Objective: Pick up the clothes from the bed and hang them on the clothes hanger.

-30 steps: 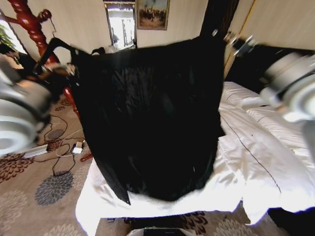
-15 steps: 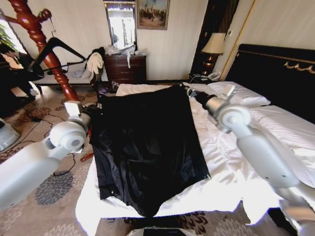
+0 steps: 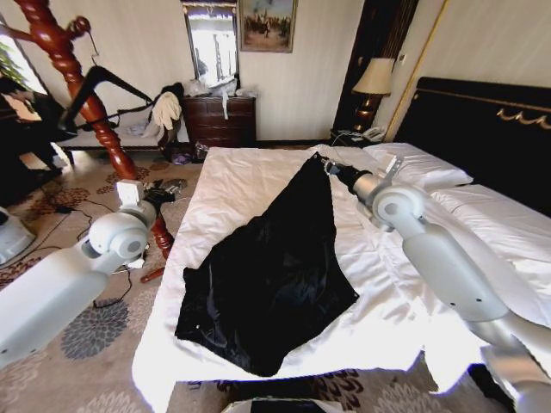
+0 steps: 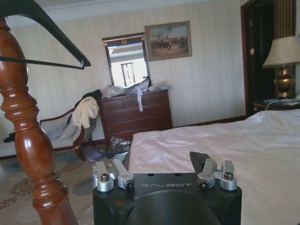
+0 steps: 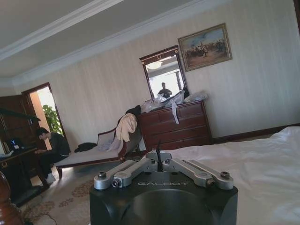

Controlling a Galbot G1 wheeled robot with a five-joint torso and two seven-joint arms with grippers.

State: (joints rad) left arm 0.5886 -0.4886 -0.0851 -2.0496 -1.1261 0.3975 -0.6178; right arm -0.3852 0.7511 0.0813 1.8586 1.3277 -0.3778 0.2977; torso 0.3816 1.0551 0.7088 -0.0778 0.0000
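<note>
The black shiny clothes [image 3: 275, 275] lie crumpled across the white bed [image 3: 250, 176], narrowing to one corner at the far side. My right gripper [image 3: 330, 167] is shut on that corner; in the right wrist view my right gripper [image 5: 159, 160] has its jaws drawn together on a thin black strip. Left of the bed's edge, my left gripper [image 3: 164, 196] stands open and apart from the clothes, and in the left wrist view my left gripper [image 4: 161, 169] has spread jaws. The black clothes hanger [image 3: 103, 86] hangs on the wooden stand, and the same clothes hanger [image 4: 47, 28] shows above my left wrist.
The reddish wooden coat stand [image 3: 65, 60] rises close to my left arm, its post [image 4: 28, 140] right beside the gripper. A dresser [image 3: 219, 116], a bench with cream garments [image 3: 164, 107] and a lamp [image 3: 374, 77] line the far wall. Cables [image 3: 95, 275] lie on the carpet.
My left gripper has let go of the clothes. The garment, held up spread between both grippers, has fallen onto the bed and now hangs only from my right gripper.
</note>
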